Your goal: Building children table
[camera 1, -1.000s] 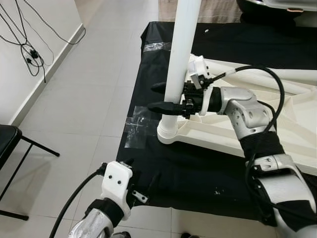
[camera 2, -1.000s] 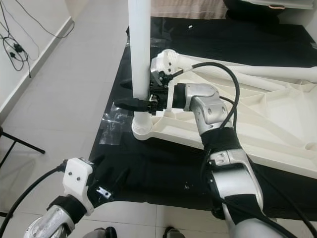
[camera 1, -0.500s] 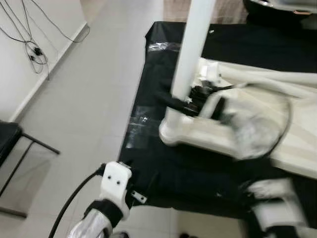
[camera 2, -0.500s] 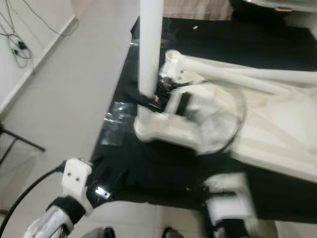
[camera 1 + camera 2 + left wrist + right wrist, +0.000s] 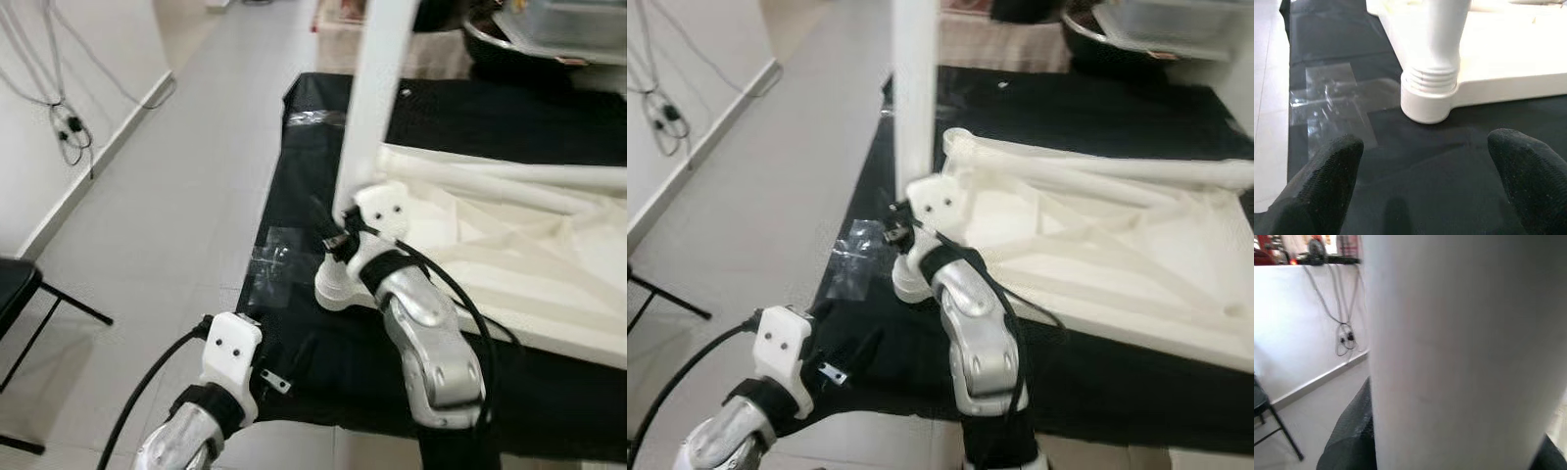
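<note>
The table leg (image 5: pixel 377 98) stood upright in the corner socket (image 5: pixel 336 284) of the upturned white table top (image 5: pixel 1097 264), its long axis running straight up from that socket. The table top lay flat on the black cloth (image 5: pixel 323 352) that covered the surface, with the socket at the corner nearest the robot's left side.

The right pincer (image 5: pixel 331 227) sat against the leg just above the socket, reaching in from the table-top side. In the right wrist view the leg (image 5: pixel 1464 352) stood directly between the two black fingers (image 5: pixel 1349 440), so I judged the pincer to be closed around the leg, holding it low on the shaft.

The left pincer (image 5: pixel 1425 181) hung apart from the socket, on the robot's side of it over the black cloth, its fingers spread wide with nothing between them. From there the socket and threaded collar (image 5: pixel 1429 81) lay straight ahead along the fingers, beside a patch of clear tape (image 5: pixel 1327 103).

The right arm was clearly the nearer one. Any turning of the leg would have to go around its vertical axis, so the grip needed to stay square to the shaft; a tilt could bind the thread in the socket.
</note>
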### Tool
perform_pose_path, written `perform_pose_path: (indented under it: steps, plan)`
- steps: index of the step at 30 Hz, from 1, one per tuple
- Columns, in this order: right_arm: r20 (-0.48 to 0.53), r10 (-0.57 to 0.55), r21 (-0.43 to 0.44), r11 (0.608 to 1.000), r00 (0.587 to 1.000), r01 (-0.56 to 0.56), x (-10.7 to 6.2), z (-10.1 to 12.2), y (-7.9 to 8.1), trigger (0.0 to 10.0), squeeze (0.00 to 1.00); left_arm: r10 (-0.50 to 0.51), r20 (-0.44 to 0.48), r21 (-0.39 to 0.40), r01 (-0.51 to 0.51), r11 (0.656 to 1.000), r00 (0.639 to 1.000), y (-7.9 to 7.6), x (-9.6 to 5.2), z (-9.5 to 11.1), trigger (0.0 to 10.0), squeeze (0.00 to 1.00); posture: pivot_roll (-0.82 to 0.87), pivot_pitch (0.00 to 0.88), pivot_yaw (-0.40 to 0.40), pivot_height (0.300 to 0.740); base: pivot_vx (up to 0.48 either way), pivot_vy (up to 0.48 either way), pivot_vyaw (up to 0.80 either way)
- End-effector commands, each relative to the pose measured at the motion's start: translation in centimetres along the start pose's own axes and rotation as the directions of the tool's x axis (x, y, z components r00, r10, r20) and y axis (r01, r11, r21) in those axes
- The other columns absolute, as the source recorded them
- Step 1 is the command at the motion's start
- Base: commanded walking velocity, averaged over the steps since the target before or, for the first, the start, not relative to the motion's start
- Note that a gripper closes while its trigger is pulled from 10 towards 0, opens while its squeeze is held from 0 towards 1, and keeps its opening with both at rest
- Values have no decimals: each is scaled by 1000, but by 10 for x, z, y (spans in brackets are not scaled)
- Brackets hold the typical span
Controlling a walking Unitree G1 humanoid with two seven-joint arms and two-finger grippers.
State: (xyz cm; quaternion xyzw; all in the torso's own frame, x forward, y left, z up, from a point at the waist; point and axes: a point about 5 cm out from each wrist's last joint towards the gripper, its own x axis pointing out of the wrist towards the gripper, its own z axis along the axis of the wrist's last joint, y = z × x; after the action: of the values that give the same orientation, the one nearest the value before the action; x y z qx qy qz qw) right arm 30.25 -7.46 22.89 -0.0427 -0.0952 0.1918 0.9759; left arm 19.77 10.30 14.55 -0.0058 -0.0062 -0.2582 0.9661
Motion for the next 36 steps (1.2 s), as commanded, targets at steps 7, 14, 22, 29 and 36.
perform_pose_path:
  steps: [7, 14, 22, 29, 36]
  plan:
    - [133, 374, 78, 919, 918, -386, 1, 21, -16, 10000, 1000, 0, -5, -5, 0, 1000, 1000, 0, -2, -2, 10000, 0, 79, 200, -22, 740, 0, 0, 0]
    - [54, 635, -61, 773, 771, -632, 9, 21, -32, 10000, 0, -4, -3, -8, 4, 1000, 1000, -3, -3, -1, 10000, 0, 94, 217, -23, 740, 0, 0, 0]
    - [10, 767, -58, 640, 641, -766, 32, 32, -46, 10000, 0, -5, -6, -11, 5, 1000, 1000, -7, -9, 1, 10000, 0, 118, 243, -24, 740, 0, 0, 0]
    - [14, 855, 8, 518, 518, -855, 35, 32, -54, 9725, 0, -7, -12, -13, 7, 1000, 1000, -10, -12, 2, 10000, 0, 126, 253, -20, 740, 0, 0, 0]
    - [46, 888, 40, 457, 458, -889, 34, 34, -61, 0, 0, -10, -16, -17, 10, 1000, 1000, -11, -13, 1, 10000, 0, 119, 250, -17, 740, 0, 0, 0]
